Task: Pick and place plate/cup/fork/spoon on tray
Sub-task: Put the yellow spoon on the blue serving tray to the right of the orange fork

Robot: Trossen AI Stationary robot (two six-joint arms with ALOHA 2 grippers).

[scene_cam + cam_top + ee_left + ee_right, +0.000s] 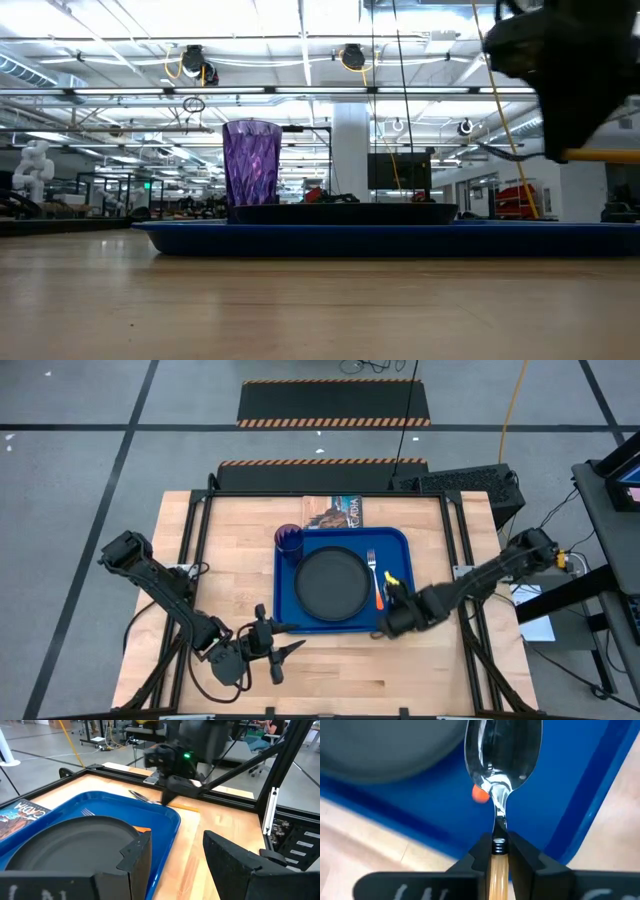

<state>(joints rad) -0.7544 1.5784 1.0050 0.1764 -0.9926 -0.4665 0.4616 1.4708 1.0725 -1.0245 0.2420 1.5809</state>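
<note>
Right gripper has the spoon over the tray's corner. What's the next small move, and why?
Probably lower it and let go. The right gripper is shut on the spoon, whose bowl hangs above bare blue tray beside the plate, with the fork already lying there.

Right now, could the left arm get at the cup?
Probably yes: the left gripper hangs open beside the tray's near-left corner, and the cup stands uncovered at the far-left corner; only the plate lies beside that path.
</note>
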